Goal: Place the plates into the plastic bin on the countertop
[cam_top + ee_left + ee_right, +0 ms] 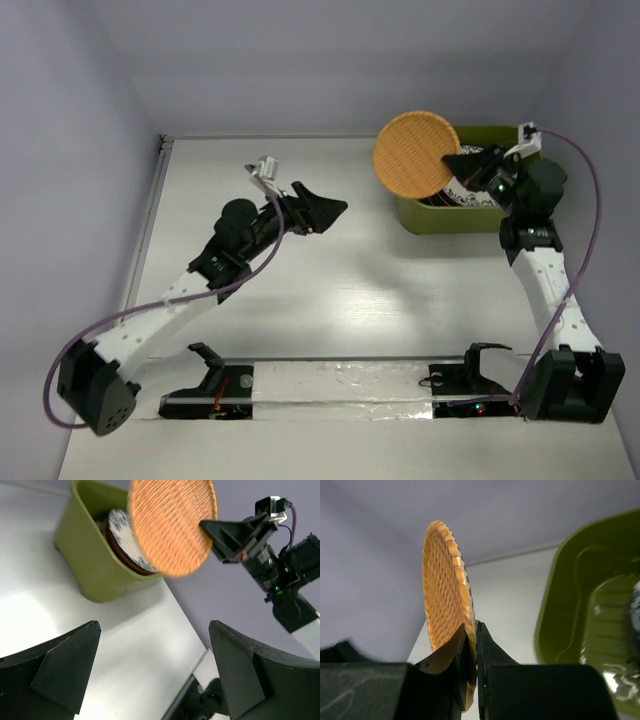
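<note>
My right gripper (457, 160) is shut on the rim of the orange-brown plate (413, 153) and holds it roughly flat in the air above the left end of the olive-green plastic bin (428, 217). The right wrist view shows the plate (444, 590) pinched between the fingers, with the bin (560, 605) to its right. Other plates lie stacked in the bin; a blue-white patterned one (122, 532) and a dark red rim under it show in the left wrist view. My left gripper (335, 213) is open and empty over the white countertop (330, 290), left of the bin.
Pale walls close the countertop at the left, back and right. A metal strip runs along the left edge (150, 215). A taped bar with two black brackets (330, 385) lies along the near edge between the arm bases.
</note>
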`<state>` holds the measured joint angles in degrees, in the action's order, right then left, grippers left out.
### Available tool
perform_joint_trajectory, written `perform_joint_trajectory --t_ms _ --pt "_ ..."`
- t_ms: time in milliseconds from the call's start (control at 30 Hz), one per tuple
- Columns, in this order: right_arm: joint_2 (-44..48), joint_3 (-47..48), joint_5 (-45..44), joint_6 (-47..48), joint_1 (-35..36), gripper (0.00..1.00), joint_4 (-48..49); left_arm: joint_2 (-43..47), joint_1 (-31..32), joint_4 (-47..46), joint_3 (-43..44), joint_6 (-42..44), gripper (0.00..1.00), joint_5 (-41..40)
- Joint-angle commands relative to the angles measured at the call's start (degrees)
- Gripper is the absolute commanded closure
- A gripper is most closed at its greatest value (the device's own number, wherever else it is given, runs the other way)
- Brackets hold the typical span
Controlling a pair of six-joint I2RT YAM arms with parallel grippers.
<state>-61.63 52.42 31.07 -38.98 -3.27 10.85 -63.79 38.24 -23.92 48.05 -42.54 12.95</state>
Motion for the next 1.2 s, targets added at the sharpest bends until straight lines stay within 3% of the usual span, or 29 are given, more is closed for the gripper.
perform_joint_trajectory --t_ms 0,33,100,367,433,467,500,533,733,900,967,1000,1100,1167 --pt "-4.7 6.8 -8.1 0.0 -4.4 1.00 -0.9 8.3 0.6 7.1 -2.3 6.9 0.11 -10.5" --pt "-7.8 7.9 -10.8 -0.5 -5.4 1.00 -2.1 9.7 0.6 9.6 -3.0 7.5 0.11 -11.3" --pt "-10.5 9.4 -13.4 -1.4 -8.4 1.00 -2.3 13.2 1.1 12.7 -4.4 9.0 0.01 -12.4" --pt "-20.5 12.3 -16.9 -2.8 -14.0 1.00 -4.3 19.2 1.1 19.3 -6.1 12.0 0.01 -15.5" --pt "-22.1 13.3 -18.8 -2.6 -14.0 0.80 -6.4 20.7 1.1 20.7 -6.0 12.5 0.01 -15.6" --pt "-22.5 13.6 -19.5 -2.5 -14.0 0.56 -7.0 21.2 1.1 21.2 -5.8 12.7 0.01 -15.9" --pt "-22.5 13.5 -20.3 -2.7 -14.0 0.11 -7.3 21.7 1.1 21.6 -5.6 12.7 0.01 -16.5" --pt "-21.8 13.1 -21.8 -2.9 -14.0 0.00 -8.3 22.5 1.1 22.5 -5.3 12.9 0.01 -16.9" --pt "-11.4 9.5 -30.9 -3.7 -14.0 0.00 -10.7 23.8 1.1 26.8 -1.1 14.9 0.01 -18.0" --pt "2.8 3.7 -27.0 -5.4 -14.0 0.02 -9.7 24.2 1.1 28.9 2.1 16.7 0.01 -19.9" --pt "7.5 0.1 -16.0 -7.2 -14.0 0.16 -2.7 24.7 1.1 29.5 3.5 17.3 0.01 -20.7" --pt "11.9 -3.3 -11.9 -10.0 -14.0 0.44 -0.1 24.7 1.1 29.9 4.2 17.6 0.01 -21.6" --pt "18.7 -4.4 -3.7 -11.2 -12.9 0.88 1.3 24.8 1.1 32.0 7.4 18.8 0.01 -23.1" --pt "25.6 -2.5 -2.2 -10.9 -12.3 0.91 -3.0 25.3 1.1 33.0 9.0 19.7 0.01 -23.8"
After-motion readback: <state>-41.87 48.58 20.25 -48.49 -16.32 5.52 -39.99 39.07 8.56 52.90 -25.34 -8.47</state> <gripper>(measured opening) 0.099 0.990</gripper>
